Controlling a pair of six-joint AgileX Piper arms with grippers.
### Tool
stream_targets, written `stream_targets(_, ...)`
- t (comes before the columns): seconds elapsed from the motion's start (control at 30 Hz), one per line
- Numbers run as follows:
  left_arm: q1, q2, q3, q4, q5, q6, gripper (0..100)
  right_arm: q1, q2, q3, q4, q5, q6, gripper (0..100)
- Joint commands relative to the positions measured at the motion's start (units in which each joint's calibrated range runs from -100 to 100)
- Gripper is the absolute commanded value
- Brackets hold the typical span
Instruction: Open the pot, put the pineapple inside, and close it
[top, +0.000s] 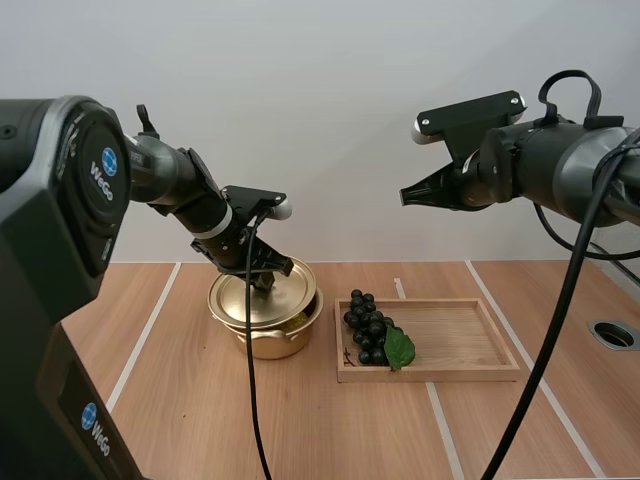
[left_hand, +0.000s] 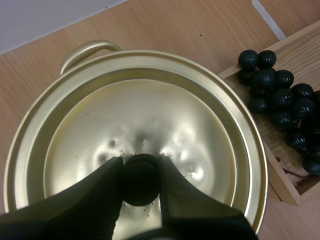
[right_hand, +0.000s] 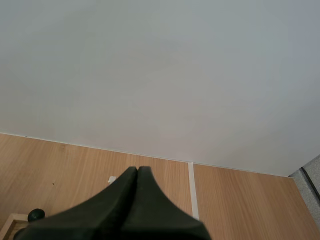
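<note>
Tabletop (top: 200, 420): pale wood with white tape lines, carrying all the items below. Wooden tray (top: 470, 340): shallow and rectangular, just right of the pot and apart from it, mostly bare. Pot (top: 275, 345): brass-coloured, left of centre, with one loop handle (left_hand: 87, 52) showing at its far rim. Lid (top: 262, 297): same metal, over the pot's mouth and tilted slightly in the high view. It does not yet sit flush on the rim. Bunch of grapes (top: 368, 328): dark, with a green leaf (top: 399, 348), lying in the tray's left end on the side nearest the pot. This is not the item to go inside, as the task names a pineapple. Right claw (top: 407, 196): high above the tray, fingers pressed together into one wedge and empty. Left claw (top: 262, 280): down on the lid's centre, fingers pinching the knob from both sides. Knob (left_hand: 140, 179): small, round and black, seated between those fingers. Step in hand: closing the pot, with the grasp kept and the lid on its way down. The next move calls for lowering the lid to seat it on the rim. The lid should then be released, leaving the pot covered.
</note>
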Motion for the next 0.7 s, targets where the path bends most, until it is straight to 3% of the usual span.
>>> stream_targets(0.0, -0.18, 0.18, 0.03, -1.82, 0.59, 0.67, 0, -0.21, -0.3, 0.24, -0.2, -1.34, 0.46, 0)
stream_targets(0.67, -0.18, 1.0, 0.17, -2.72, 3.34, 1.21, 0, -0.21, -0.3, 0.24, -0.2, -1.34, 0.46, 0)
